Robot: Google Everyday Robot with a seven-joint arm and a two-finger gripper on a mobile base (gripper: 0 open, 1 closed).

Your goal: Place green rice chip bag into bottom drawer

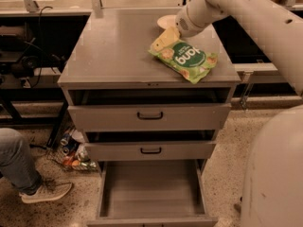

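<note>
Bag point(185, 60) lies at the tabletop's point(113, 46) 3 o'clock side; the drawer point(151, 189) is open below. Gripper point(164, 39) at the bag's 10 o'clock corner, jaws' state cannot be told. Probably light, crinkly, slippery: pinch an edge seam.

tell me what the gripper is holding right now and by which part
It cannot be told. The gripper sits at the back-left corner of the green rice chip bag, which lies on the cabinet top.

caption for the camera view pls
Gripper by the green rice chip bag on the cabinet top, bottom drawer open below.
</note>
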